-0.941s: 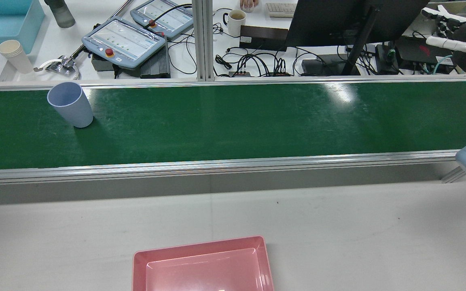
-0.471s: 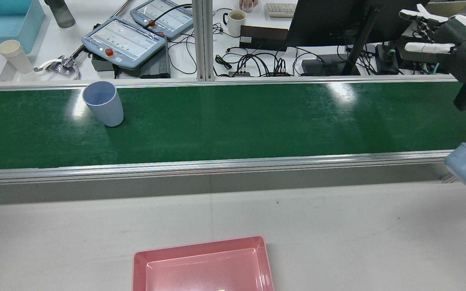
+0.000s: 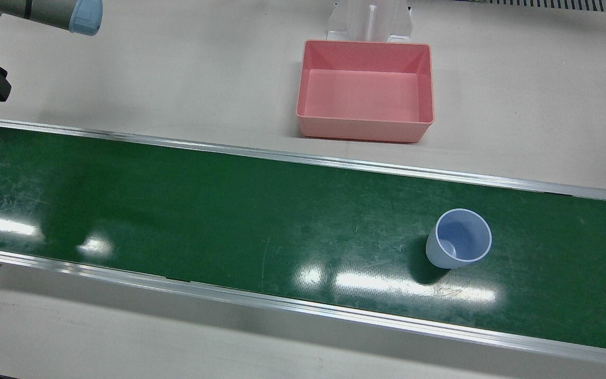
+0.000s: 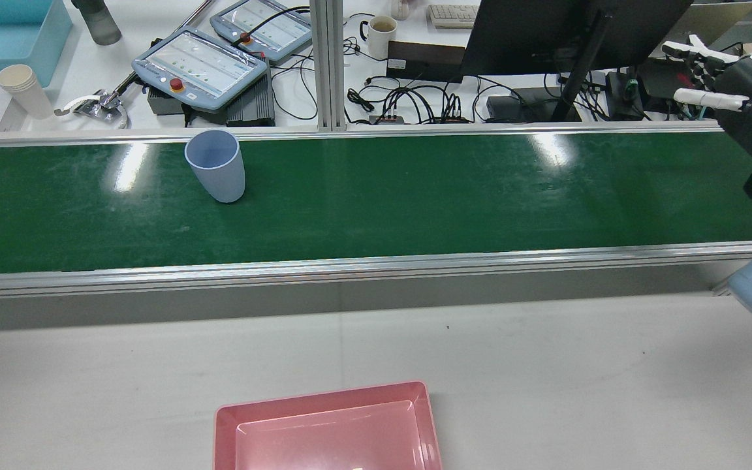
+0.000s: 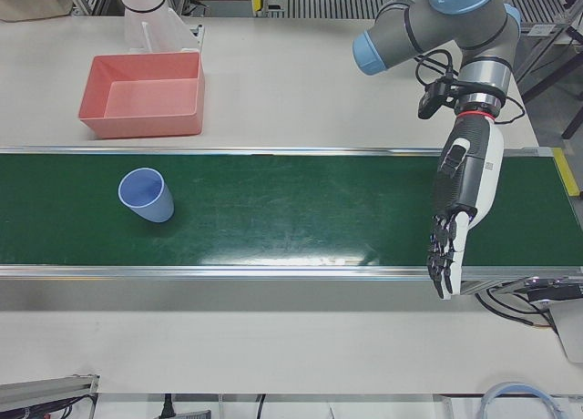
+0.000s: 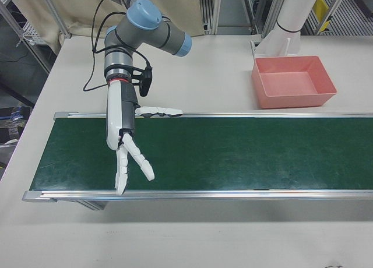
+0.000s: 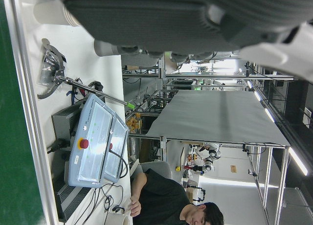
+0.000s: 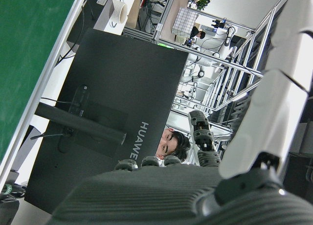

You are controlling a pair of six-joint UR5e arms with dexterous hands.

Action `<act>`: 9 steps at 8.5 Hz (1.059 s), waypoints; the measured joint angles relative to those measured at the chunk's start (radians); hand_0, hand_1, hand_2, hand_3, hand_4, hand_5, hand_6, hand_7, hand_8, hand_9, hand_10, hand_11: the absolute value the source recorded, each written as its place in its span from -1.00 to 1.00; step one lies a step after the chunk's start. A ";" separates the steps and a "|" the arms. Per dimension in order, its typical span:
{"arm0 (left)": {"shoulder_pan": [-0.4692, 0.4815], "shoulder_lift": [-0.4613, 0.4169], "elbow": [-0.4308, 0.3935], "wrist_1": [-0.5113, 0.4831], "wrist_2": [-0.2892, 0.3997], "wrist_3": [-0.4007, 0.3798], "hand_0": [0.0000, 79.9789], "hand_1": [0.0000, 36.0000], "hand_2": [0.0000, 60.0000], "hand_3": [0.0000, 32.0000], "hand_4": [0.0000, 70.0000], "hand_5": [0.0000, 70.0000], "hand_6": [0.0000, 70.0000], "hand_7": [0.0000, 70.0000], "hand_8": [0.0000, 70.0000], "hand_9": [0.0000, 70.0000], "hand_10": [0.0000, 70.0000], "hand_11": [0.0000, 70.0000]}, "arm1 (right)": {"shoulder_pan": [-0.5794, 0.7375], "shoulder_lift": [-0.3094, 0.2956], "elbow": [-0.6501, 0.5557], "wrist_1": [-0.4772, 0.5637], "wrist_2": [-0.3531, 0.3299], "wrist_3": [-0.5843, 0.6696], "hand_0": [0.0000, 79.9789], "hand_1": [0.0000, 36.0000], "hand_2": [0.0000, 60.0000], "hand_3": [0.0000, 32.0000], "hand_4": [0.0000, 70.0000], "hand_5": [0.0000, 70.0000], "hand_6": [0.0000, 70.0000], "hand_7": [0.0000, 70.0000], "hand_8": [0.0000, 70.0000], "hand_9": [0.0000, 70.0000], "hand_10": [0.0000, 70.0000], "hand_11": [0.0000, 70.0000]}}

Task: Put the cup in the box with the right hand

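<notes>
A light blue cup (image 4: 216,166) stands upright on the green conveyor belt (image 4: 415,189), left of centre in the rear view; it also shows in the front view (image 3: 458,245) and left-front view (image 5: 146,194). The pink box (image 4: 324,394) sits empty on the white table on the robot's side of the belt (image 3: 366,129). My right hand (image 4: 709,72) hovers open at the belt's far right end, fingers spread (image 6: 125,145), far from the cup. My left hand (image 5: 460,205) hangs open over the belt's other end, fingers straight, holding nothing.
Behind the belt stand a black monitor (image 4: 578,26), two teach pendants (image 4: 200,65), a mug (image 4: 379,32), stacked paper cups (image 4: 23,88) and a blue bin (image 4: 4,32). Aluminium rails (image 4: 350,267) edge the belt. A person sits beyond the monitor (image 8: 171,146).
The cup has travelled to the right along the belt in the rear view. My right hand has shifted slightly and lowered near the belt's right end, still open.
</notes>
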 measured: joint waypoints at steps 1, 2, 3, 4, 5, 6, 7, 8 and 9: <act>0.000 0.000 0.000 0.000 0.000 0.000 -1.00 -1.00 -1.00 -1.00 -1.00 -1.00 -1.00 -1.00 -1.00 -1.00 -1.00 -1.00 | -0.014 0.000 -0.004 0.001 0.003 0.009 0.17 -0.09 -0.67 -1.00 -1.00 -0.86 -1.00 -1.00 -1.00 -1.00 -1.00 -1.00; 0.000 0.000 0.000 0.000 0.000 0.000 -1.00 -1.00 -1.00 -1.00 -1.00 -1.00 -1.00 -1.00 -1.00 -1.00 -1.00 -1.00 | -0.028 0.000 -0.002 0.001 0.012 0.011 0.15 -0.15 -0.65 -1.00 -1.00 -0.87 -1.00 -1.00 -1.00 -1.00 -1.00 -1.00; -0.001 0.000 -0.001 0.000 0.000 0.000 -1.00 -1.00 -1.00 -1.00 -1.00 -1.00 -1.00 -1.00 -1.00 -1.00 -1.00 -1.00 | -0.052 -0.003 0.002 0.000 0.030 0.011 0.14 -0.17 -0.64 -1.00 -1.00 -0.87 -1.00 -1.00 -0.99 -1.00 -1.00 -1.00; -0.001 0.000 -0.001 0.000 0.000 0.000 -1.00 -1.00 -1.00 -1.00 -1.00 -1.00 -1.00 -1.00 -1.00 -1.00 -1.00 -1.00 | -0.079 -0.008 0.003 0.000 0.055 0.005 0.14 -0.18 -0.63 -1.00 -1.00 -0.87 -1.00 -1.00 -0.99 -1.00 -1.00 -1.00; 0.000 0.000 -0.002 0.000 0.000 0.000 -1.00 -1.00 -1.00 -1.00 -1.00 -1.00 -1.00 -1.00 -1.00 -1.00 -1.00 -1.00 | -0.108 -0.016 0.003 -0.001 0.090 -0.008 0.13 -0.20 -0.61 -1.00 -1.00 -0.87 -1.00 -1.00 -0.98 -1.00 -1.00 -1.00; 0.000 0.000 -0.002 0.000 0.000 0.000 -1.00 -1.00 -1.00 -1.00 -1.00 -1.00 -1.00 -1.00 -1.00 -1.00 -1.00 -1.00 | -0.133 -0.021 0.004 -0.001 0.129 -0.019 0.11 -0.22 -0.60 -1.00 -1.00 -0.87 -1.00 -1.00 -0.97 -1.00 -1.00 -1.00; 0.000 0.000 -0.002 0.000 0.000 0.000 -1.00 -1.00 -1.00 -1.00 -1.00 -1.00 -1.00 -1.00 -1.00 -1.00 -1.00 -1.00 | -0.156 -0.025 0.010 -0.001 0.179 -0.035 0.11 -0.22 -0.60 -1.00 -1.00 -0.87 -1.00 -1.00 -0.96 -1.00 -1.00 -1.00; 0.000 0.000 -0.002 0.000 0.000 0.000 -1.00 -1.00 -1.00 -1.00 -1.00 -1.00 -1.00 -1.00 -1.00 -1.00 -1.00 -1.00 | -0.174 -0.026 0.016 0.000 0.229 -0.063 0.11 -0.21 -0.60 -1.00 -1.00 -0.87 -1.00 -1.00 -0.96 -1.00 -1.00 -1.00; 0.000 0.000 -0.002 0.000 0.000 0.000 -1.00 -1.00 -1.00 -1.00 -1.00 -1.00 -1.00 -1.00 -1.00 -1.00 -1.00 -1.00 | -0.197 -0.026 0.017 0.000 0.271 -0.094 0.11 -0.22 -0.60 -1.00 -1.00 -0.87 -1.00 -1.00 -0.95 -1.00 -1.00 -1.00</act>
